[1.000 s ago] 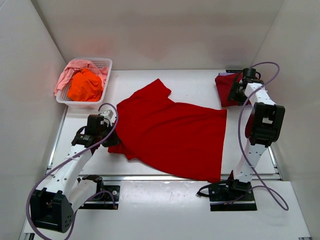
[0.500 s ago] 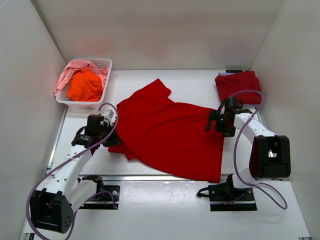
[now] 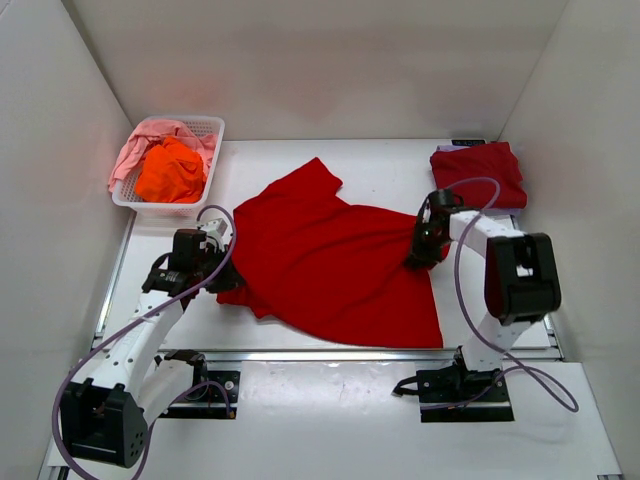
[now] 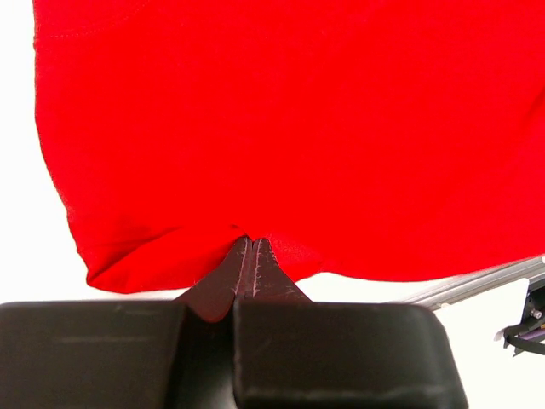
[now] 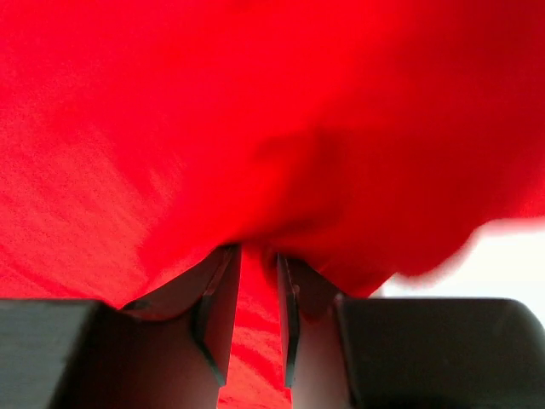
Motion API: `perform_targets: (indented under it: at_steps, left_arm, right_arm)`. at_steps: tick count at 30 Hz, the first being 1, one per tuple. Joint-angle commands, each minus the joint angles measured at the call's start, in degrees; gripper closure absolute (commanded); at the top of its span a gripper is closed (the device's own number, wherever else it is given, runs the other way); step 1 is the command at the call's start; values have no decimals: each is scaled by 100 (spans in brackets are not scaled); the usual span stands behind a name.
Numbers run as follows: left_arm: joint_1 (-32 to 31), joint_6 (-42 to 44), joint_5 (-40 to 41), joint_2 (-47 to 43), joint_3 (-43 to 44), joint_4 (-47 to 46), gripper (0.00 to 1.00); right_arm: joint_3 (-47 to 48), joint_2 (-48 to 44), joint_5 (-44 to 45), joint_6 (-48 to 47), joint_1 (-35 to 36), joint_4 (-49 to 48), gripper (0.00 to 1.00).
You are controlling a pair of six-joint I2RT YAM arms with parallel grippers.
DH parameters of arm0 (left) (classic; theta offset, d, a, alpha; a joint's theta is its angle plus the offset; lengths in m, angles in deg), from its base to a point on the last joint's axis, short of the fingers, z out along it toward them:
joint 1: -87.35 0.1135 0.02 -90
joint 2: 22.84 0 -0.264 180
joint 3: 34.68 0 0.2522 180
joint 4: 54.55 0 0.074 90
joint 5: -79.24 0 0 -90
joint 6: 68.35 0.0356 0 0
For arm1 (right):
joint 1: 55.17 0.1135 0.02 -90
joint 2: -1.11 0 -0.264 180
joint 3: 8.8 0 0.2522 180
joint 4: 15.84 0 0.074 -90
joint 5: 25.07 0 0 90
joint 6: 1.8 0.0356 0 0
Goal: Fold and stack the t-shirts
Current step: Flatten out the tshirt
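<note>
The overhead view gives the layout: the red t-shirt (image 3: 340, 265) is spread mid-counter (image 3: 380, 165), a folded dark red shirt (image 3: 478, 172) sits in the far right corner, and there's a basket (image 3: 212, 130) of pink and orange shirts far left. The wrist views show the actual pinching. The left jaws are pressed fully together on the tee's near-left edge. The right jaws are nearly closed, with red fabric bunched between them at its right edge.

Plain red t-shirt (image 3: 340, 265), darker red folded shirt (image 3: 478, 172), orange shirt (image 3: 170, 170), pink shirt (image 3: 133, 152), white basket (image 3: 214, 140)
</note>
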State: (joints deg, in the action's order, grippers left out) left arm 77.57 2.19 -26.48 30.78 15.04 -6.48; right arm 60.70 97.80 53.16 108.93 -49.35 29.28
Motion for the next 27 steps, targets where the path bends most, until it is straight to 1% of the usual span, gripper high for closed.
perform_targets:
  at_steps: [1, 4, 5, 7, 8, 9, 10, 11, 12, 13, 14, 15, 17, 18, 19, 21, 22, 23, 24, 25, 26, 27]
  left_arm:
    - [64, 127, -80, -54, -2, -125, 100]
    - [38, 92, -62, -37, 7, -126, 100]
    - [38, 92, -53, -54, -10, -134, 100]
    - [11, 83, -62, -10, -2, -135, 100]
    - [-15, 74, -45, -1, -2, -126, 100]
    - [-15, 66, -36, -1, -19, -126, 100]
    - [11, 48, -10, -27, -28, -117, 100]
    - [-24, 31, -36, -54, -46, -134, 100]
    - [-33, -4, -44, -63, -54, -161, 100]
    - [-41, -5, -36, -54, -55, -170, 100]
    - [-24, -22, -44, -63, -72, -196, 100]
    - [-67, -14, -45, -80, -90, -213, 100]
    - [-94, 4, -80, -28, -90, -170, 100]
    - [-94, 21, -71, -2, -107, -196, 100]
    - [-129, -22, -97, -1, -99, -205, 100]
    - [-156, -57, -97, -45, -116, -214, 100]
    - [-112, -40, -89, -71, -99, -222, 100]
    - [-103, -83, -97, -89, -116, -231, 100]
    - [-129, -49, -97, -107, -142, -231, 100]
    - [-147, -57, -71, -124, -177, -240, 100]
    - [-112, -66, -97, -133, -134, -223, 100]
    - [-155, -40, -106, -142, -134, -240, 100]
  right_arm:
    - [567, 799, 236, -262, -72, -402, 78]
    - [1812, 1474, 491, -543, -169, -174, 78]
    - [2052, 1589, 544, -666, -169, -86, 78]
    - [3095, 1993, 789, -877, -213, 517, 77]
    - [3283, 2038, 877, -930, -170, 677, 76]
    - [3563, 2065, 1035, -1009, -152, 957, 72]
    - [3557, 1908, 1167, -1036, -100, 1030, 67]
    - [3296, 1689, 1421, -1088, -47, 918, 56]
    - [3102, 1504, 1484, -1115, 15, 847, 49]
    - [2674, 1128, 1493, -1150, 15, 672, 43]
    - [2226, 750, 1528, -1150, 76, 505, 20]
    - [2039, 590, 1511, -1072, 68, 451, 1]
    - [1363, 2, 1520, -1019, 42, 380, 0]
    - [1212, -122, 1494, -992, -2, 406, 1]
    - [897, -385, 1354, -914, -2, 424, 0]
    - [404, -782, 1064, -800, -247, 441, 1]
    - [150, -1026, 993, -738, -283, 416, 3]
    - [-88, -1220, 984, -650, -345, 433, 3]
    - [-195, -1309, 966, -615, -363, 459, 9]
    - [-335, -1423, 983, -571, -424, 503, 21]
    - [-493, -1529, 1018, -570, -468, 512, 29]
    - [-564, -1617, 1010, -518, -555, 495, 45]
